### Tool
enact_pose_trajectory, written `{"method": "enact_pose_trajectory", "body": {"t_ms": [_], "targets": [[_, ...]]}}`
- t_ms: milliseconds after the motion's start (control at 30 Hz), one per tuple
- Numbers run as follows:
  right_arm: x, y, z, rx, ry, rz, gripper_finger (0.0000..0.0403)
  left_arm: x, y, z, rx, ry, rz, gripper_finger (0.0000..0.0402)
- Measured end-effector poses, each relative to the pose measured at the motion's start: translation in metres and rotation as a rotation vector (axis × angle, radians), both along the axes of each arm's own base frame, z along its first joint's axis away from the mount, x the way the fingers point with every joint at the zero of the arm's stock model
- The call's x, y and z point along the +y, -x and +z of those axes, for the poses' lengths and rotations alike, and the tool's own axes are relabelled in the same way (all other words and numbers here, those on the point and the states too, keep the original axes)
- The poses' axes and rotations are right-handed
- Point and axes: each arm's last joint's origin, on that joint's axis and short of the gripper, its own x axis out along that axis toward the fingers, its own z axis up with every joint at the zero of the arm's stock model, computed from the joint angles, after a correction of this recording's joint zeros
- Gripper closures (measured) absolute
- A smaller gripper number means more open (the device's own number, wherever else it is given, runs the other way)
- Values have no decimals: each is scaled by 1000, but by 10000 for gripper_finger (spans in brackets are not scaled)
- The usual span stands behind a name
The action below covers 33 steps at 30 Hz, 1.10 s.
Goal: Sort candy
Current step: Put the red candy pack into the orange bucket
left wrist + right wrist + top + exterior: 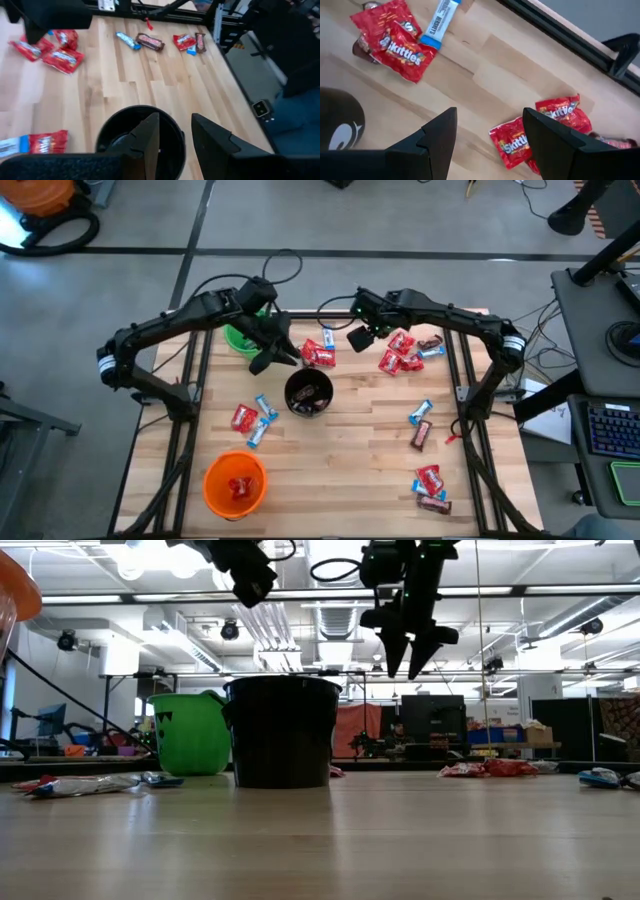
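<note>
Overhead, both empty grippers hang parted: left gripper (284, 358) above the black cup (308, 392), right gripper (358, 337) beside red candy (320, 353)

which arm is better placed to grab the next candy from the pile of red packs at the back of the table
Right, probably. The right gripper hangs open beside the red packs, nothing between its fingers. The left gripper is by the black cup, farther from them.

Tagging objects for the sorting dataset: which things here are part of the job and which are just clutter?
Job:
- shiny red, blue-and-white and dark brown wrapped candy scattered on the table
- black cup
- green cup
- orange cup

Lying about:
- orange vacuum on floor
- keyboard on side desk
</note>
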Motion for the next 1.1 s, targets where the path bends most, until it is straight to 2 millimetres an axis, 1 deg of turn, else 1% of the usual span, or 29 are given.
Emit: {"method": "enact_pose_trajectory", "body": {"t_ms": [133,233,700,1100], "targets": [[-2,5,-1,18,-34,-61,183,-2,5,5,-15,-35,12,305],[-1,8,-6,46,-53,-97,183,-4,9,9,-30,-55,4,305],[4,18,-42,111,-133,-302,183,-5,12,11,-45,-91,-13,305],[9,27,-66,143,-183,-494,183,-5,12,11,-58,-123,-36,305]]}}
